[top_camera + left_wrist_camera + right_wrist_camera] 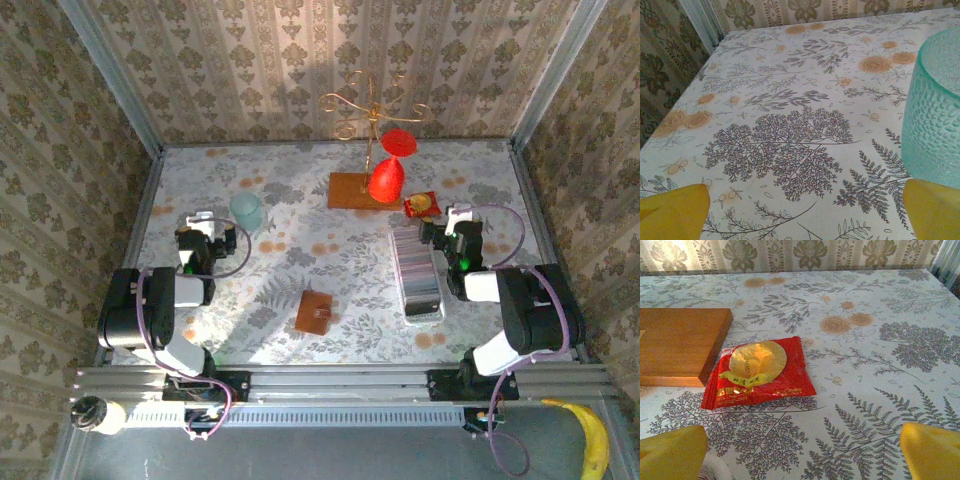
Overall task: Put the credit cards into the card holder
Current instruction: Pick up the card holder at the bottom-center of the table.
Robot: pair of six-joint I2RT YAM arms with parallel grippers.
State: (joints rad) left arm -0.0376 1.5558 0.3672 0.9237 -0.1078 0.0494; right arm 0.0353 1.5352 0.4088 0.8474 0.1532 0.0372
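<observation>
Top external view, items logged. Credit cards (417, 262): edge-on row in a white tray (424, 312), right side, just beside the right claw (458, 218). I judged them light, stiff and slippery, best pinched across the faces from above. Card holder (315, 311): flat on the counter (300, 200), near centre, probably soft. Right claw and left claw (203, 222): fully open, empty. Nearby: red packet (421, 205), wooden base (352, 190), green cup (246, 210). Tray walls could obstruct.
</observation>
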